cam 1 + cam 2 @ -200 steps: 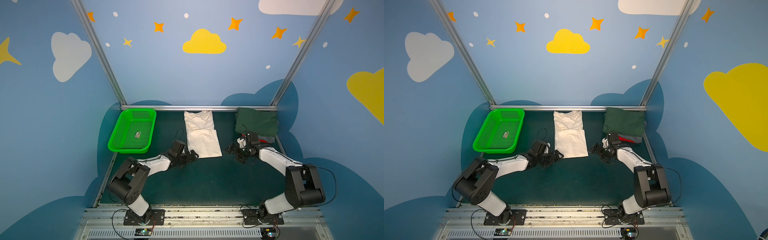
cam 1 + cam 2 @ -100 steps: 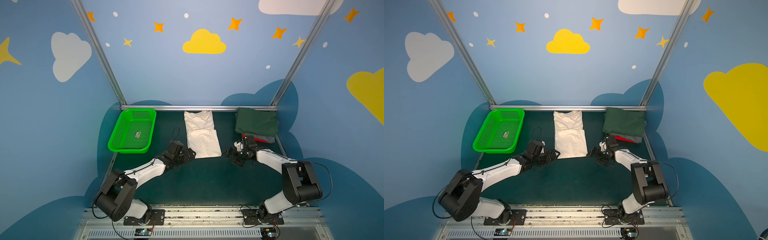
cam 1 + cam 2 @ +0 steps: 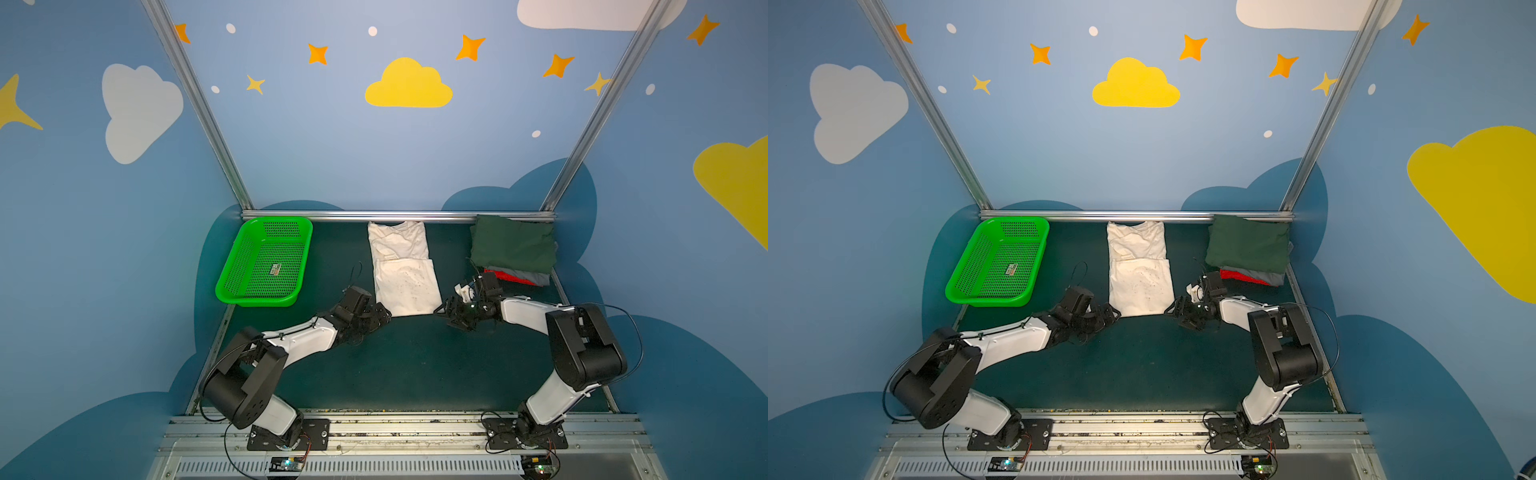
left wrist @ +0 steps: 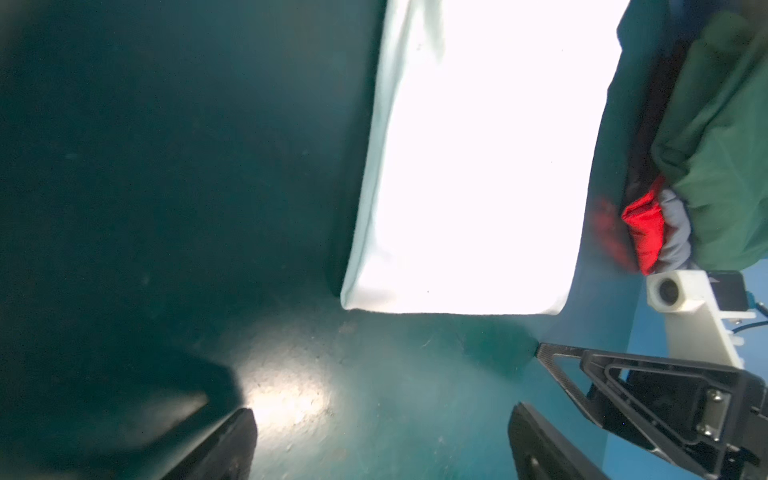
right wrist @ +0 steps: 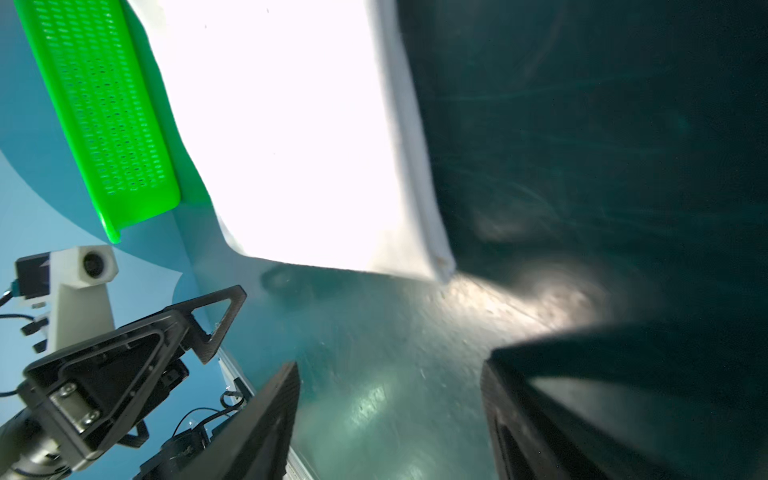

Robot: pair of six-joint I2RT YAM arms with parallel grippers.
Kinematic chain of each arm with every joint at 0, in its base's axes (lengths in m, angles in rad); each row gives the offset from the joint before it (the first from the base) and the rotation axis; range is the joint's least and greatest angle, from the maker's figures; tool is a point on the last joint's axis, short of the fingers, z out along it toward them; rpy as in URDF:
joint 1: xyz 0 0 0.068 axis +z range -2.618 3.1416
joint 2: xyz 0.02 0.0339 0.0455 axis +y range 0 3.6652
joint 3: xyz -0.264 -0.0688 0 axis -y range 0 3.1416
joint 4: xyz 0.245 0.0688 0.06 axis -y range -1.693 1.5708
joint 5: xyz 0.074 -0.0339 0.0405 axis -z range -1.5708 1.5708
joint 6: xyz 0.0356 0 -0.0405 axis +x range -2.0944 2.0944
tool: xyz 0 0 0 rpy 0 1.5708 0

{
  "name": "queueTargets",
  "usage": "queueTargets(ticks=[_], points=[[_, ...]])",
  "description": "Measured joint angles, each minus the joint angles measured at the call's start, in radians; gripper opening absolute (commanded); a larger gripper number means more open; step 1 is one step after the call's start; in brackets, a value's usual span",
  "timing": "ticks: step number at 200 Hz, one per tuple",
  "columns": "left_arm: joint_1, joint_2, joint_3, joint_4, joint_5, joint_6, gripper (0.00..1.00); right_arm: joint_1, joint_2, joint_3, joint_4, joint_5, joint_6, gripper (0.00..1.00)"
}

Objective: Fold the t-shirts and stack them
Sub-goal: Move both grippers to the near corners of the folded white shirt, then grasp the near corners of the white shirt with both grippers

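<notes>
Cream shirt lies part-folded in the middle, with the stack of folded shirts to its right. Left gripper and right gripper, both spread and empty, flank its near corners, seemingly not touching.

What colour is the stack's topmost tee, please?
Topmost tee is dark green, clearest in a top view.

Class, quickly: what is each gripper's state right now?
Left gripper: open, holding nothing, short of the folded cream-white cotton t-shirt.
Right gripper: open, holding nothing.

A bright green basket sits on the dark green mat.
</notes>
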Motion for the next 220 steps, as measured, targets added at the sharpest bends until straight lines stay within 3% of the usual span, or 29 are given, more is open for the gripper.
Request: queueTargets(ticks=[55,103,124,220], points=[[0.0,0.051,-0.002,0.055,-0.011,-0.032,0.88,0.008,0.032,0.025,0.017,-0.012,0.011,0.7],[-0.001,0.087,0.018,0.073,-0.045,-0.044,0.76,0.008,0.052,0.048,0.01,-0.011,0.021,0.68],[-0.001,0.124,0.052,0.075,-0.06,-0.043,0.72,0.007,0.075,0.07,0.011,-0.005,0.026,0.61],[0.01,0.22,0.126,0.113,-0.076,-0.054,0.55,0.0,0.105,0.113,-0.01,0.032,0.023,0.57]])
